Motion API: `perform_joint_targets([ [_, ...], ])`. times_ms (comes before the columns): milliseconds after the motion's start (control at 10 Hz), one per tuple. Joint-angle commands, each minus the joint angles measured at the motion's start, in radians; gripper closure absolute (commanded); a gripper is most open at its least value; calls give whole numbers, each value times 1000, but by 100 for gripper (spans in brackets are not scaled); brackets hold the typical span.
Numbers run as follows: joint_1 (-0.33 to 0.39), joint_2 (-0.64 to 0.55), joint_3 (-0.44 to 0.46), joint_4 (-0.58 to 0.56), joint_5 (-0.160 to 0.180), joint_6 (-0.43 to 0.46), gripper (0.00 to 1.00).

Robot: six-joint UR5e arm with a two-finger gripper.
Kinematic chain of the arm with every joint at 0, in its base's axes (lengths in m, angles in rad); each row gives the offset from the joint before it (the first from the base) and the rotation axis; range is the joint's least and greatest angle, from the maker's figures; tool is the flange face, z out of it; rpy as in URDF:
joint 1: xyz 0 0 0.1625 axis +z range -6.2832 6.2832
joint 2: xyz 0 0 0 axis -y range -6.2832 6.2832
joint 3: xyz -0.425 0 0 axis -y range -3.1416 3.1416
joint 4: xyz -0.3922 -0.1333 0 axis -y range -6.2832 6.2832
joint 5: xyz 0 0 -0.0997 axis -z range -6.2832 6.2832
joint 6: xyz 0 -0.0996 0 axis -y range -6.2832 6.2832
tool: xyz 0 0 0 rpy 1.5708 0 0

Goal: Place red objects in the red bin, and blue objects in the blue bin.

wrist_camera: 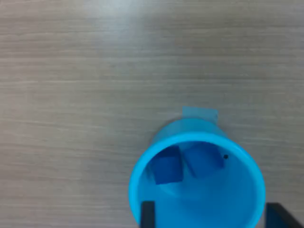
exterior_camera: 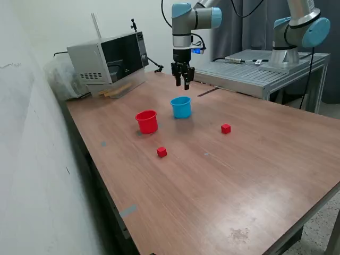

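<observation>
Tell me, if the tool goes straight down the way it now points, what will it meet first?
Most likely the blue bin: the tool hangs above it, pointing down. The wrist view shows two blue cubes inside, though the exact line is uncertain.

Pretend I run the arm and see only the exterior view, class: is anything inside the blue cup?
Observer: Yes. The wrist view looks down into the blue cup and shows two blue cubes on its bottom.
Operator: Is the hand carrying anything?
Observer: No. The hand hangs above that cup; in the wrist view its fingers stand apart with nothing between them.
Operator: Anything by the cup I'd miss?
Observer: A small patch of blue tape lies on the table, right against the cup's wall.
</observation>
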Motion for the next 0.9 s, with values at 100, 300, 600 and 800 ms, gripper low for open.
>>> perform_joint_targets([
  [100,3,0,6,-2,-2,-1,0],
  [300,28,-56,26,1,-2,-1,0],
  [600,138,-217,26,98,-3,9,0],
  [800,236,-335,24,227,-9,15,0],
])
